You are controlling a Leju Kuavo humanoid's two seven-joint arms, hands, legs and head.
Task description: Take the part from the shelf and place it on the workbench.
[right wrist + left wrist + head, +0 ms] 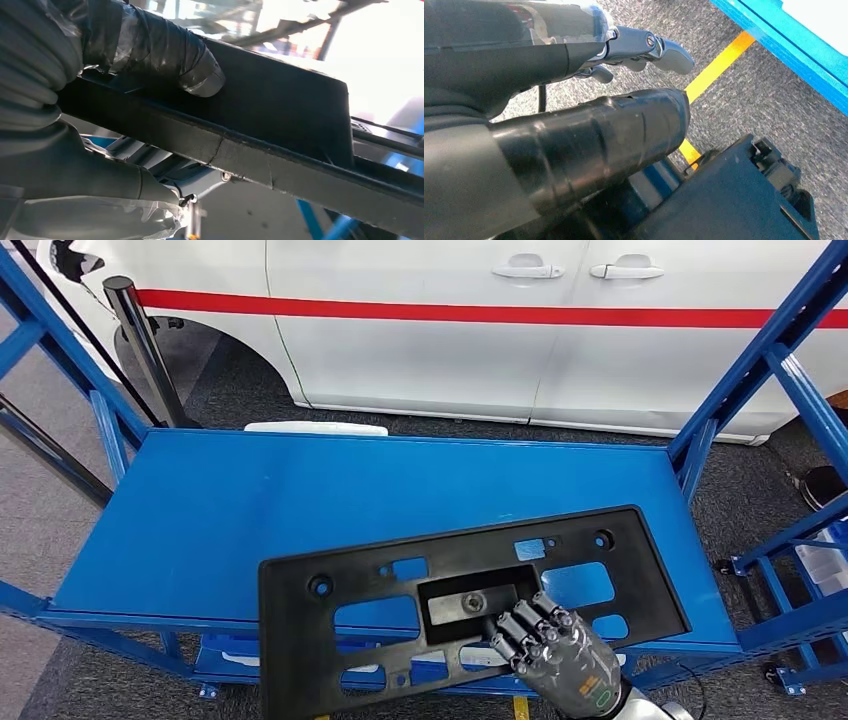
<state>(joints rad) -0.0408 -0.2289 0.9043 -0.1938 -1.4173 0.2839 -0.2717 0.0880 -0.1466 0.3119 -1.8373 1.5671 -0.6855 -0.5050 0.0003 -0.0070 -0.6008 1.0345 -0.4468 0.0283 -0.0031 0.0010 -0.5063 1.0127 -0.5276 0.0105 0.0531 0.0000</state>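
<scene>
Nearest the camera, at the lower right of the head view, the right hand (555,652) gripped the black plastic part (460,605) at its near edge. Its fingers (528,625) lay curled over the top face beside the recessed rectangular pocket at the part's centre. In the right wrist view, the taped thumb (165,52) pressed against one face of the part (280,115) while the dark fingers closed on the opposite face, so the right hand was grasping the part.

The part was a long, flat panel with several cut-out windows and round holes. It occupied the lower centre of the head view, tilted, with its right end higher in the frame. It lay over the front edge of the blue shelf (300,500); whether it touched the shelf surface could not be determined.

In the left wrist view, the left hand (589,90) hung above grey carpet (774,110) and a yellow floor line (719,65). Its fingers (669,50) were extended and apart, holding nothing.

Beyond the shelf, across the top of the head view, stood a white vehicle (450,340) with a red stripe (480,312). Blue shelf uprights (760,360) framed both sides.
</scene>
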